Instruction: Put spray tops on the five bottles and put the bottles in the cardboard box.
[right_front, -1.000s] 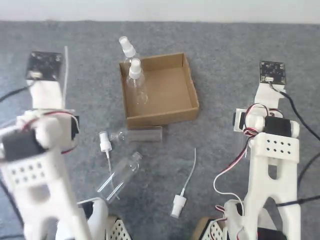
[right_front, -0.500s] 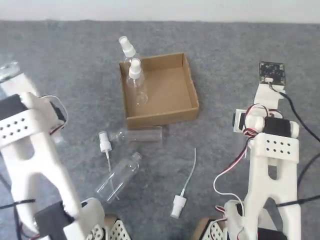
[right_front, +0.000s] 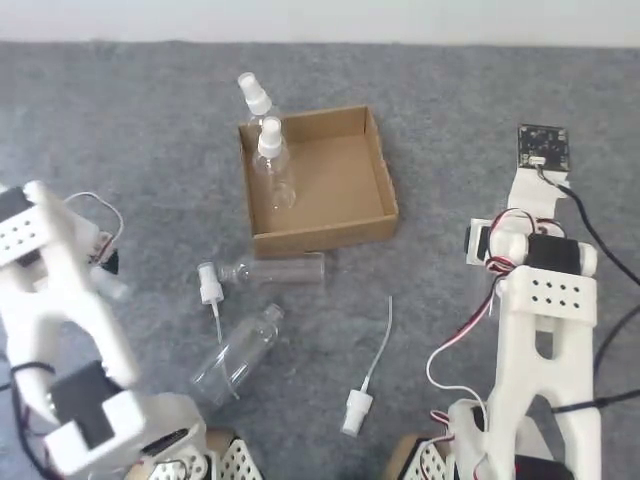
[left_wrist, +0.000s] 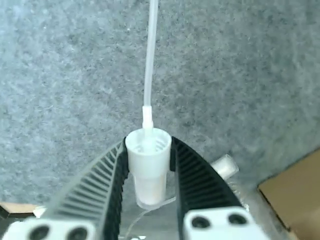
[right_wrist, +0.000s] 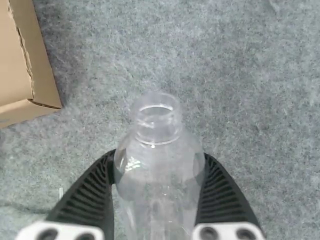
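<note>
Left end effector (left_wrist: 148, 147), clamped on spray top (left_wrist: 147, 155), swung to table (right_front: 450, 90) left edge; right end effector (right_wrist: 158, 159) grips bottle (right_wrist: 156, 150); capping next.

Your right gripper (right_wrist: 159, 167) has a clear bottle (right_wrist: 156, 150) between its two black ribbed fingers (right_wrist: 92, 195), one pressed against each side of the body just below the shoulder. The bottle points away from the camera, and you can see straight onto its threaded neck, which is open with no spray top on it. Under it lies grey carpet (right_wrist: 235, 60). A corner of the cardboard box (right_wrist: 22, 65) rests on that carpet, near the bottle's neck but not touching it.
</note>
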